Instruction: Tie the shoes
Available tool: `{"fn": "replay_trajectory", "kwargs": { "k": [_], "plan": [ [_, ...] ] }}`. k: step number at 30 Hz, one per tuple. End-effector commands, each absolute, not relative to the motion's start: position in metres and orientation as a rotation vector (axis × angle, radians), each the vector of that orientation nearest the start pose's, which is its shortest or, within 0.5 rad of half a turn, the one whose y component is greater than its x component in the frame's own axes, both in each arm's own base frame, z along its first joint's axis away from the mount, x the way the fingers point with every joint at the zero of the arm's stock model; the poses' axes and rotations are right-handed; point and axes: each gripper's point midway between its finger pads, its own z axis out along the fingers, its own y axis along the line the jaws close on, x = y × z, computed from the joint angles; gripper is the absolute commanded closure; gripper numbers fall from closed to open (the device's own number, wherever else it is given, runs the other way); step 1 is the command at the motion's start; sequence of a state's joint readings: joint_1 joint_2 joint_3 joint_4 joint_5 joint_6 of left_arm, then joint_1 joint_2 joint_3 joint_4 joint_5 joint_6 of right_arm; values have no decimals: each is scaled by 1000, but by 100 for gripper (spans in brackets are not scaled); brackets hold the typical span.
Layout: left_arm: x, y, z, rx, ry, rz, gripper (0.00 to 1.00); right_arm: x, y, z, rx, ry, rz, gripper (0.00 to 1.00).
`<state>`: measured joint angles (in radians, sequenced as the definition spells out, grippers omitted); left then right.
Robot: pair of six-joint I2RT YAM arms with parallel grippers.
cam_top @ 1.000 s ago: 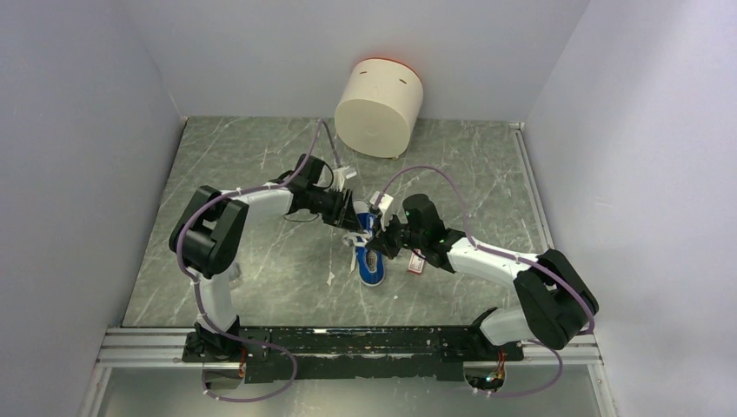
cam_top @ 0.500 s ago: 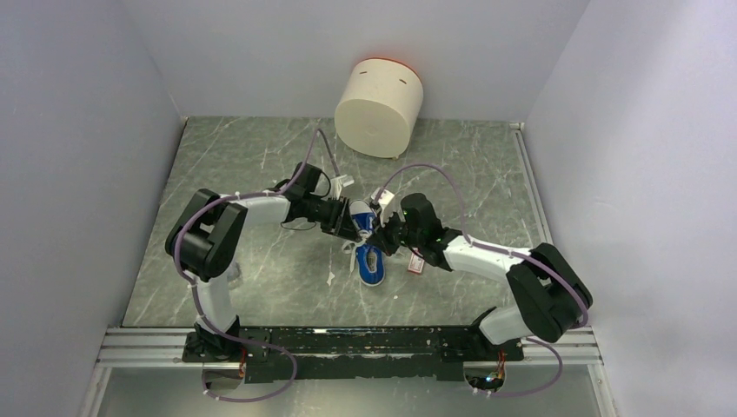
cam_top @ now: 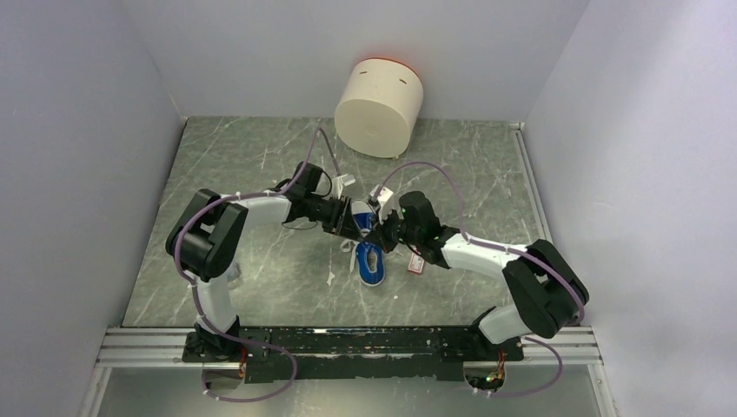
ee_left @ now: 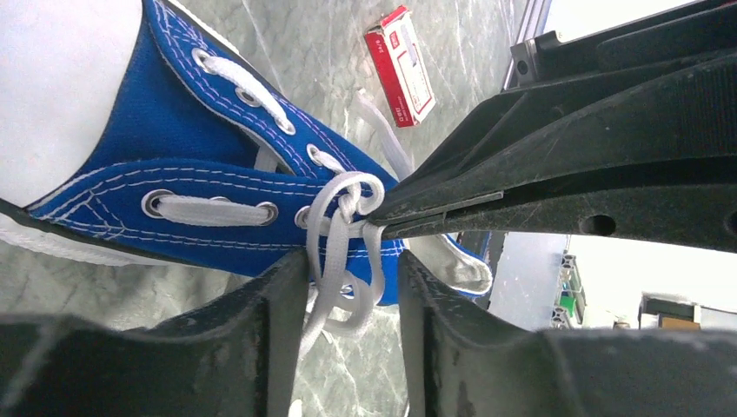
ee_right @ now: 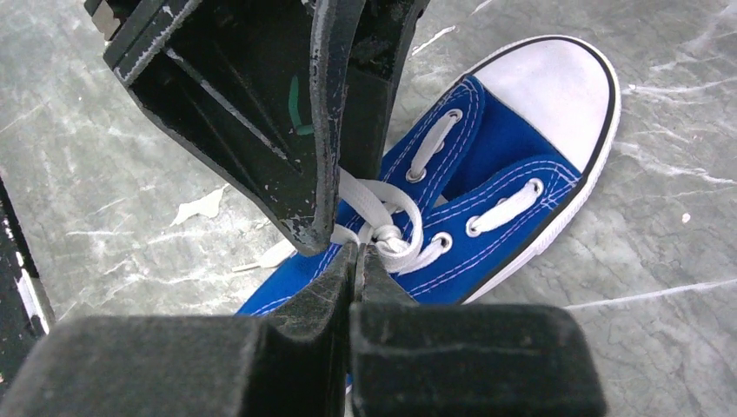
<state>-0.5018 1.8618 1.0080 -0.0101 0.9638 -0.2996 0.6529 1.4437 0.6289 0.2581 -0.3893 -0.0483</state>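
sneaker is lying in the middle of the counter, between both arms. right pincer is clenching the laces right at the half-knot. left pincer is sitting released, loose strands running between its fingers. laces are looking soft and floppy, shoe light, probably sliding if tugged. i'm thinking grab a free strand just beside the knot.

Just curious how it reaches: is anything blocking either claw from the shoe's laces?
Nothing visible. The right gripper is shut on the laces at the knot; the left gripper, open, straddles loose strands. The red-and-white packet lies off to one side.
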Motion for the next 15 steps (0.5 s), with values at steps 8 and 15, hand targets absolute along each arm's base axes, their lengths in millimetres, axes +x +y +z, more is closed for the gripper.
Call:
{"fn": "replay_trajectory", "kwargs": {
  "k": [8, 15],
  "plan": [
    [267, -320, 69, 771, 2370, -1483, 71, 269, 285, 97, -933, 1939, 784, 92],
    [269, -322, 67, 777, 2369, -1487, 80, 281, 268, 114, -823, 1978, 803, 53]
  ]
}}
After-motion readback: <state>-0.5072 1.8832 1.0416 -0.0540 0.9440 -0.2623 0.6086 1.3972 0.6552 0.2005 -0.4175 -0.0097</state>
